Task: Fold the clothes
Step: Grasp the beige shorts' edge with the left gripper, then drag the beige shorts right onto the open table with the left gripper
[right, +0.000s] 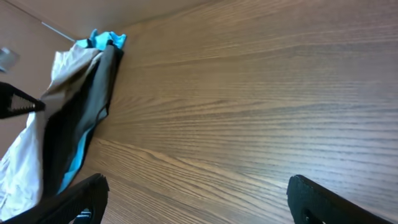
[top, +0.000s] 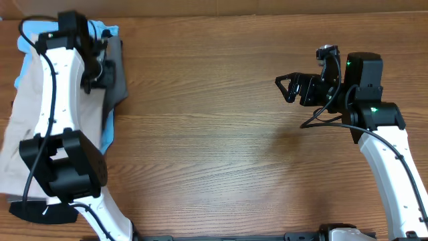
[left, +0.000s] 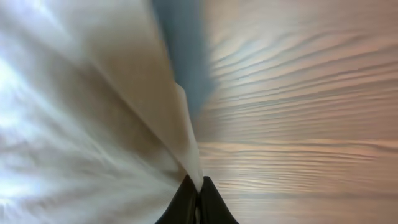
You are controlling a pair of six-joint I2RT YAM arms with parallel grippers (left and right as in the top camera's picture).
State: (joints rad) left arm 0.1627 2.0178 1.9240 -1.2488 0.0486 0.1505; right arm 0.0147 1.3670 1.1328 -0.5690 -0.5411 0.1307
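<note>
Grips khaki shorts (left: pixel 81 124) tight in left claw (left: pixel 199 193), seemingly pulling out — holds right claw (top: pixel 282 88) wide, empty; next, spread flat beside.

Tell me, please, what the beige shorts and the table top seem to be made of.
The beige shorts look like soft matte woven cloth, perhaps cotton: they drape in folds from the shut left gripper. The table top shows brown wood grain with a slight sheen: wood or a wood-look laminate, I cannot tell which.
</note>
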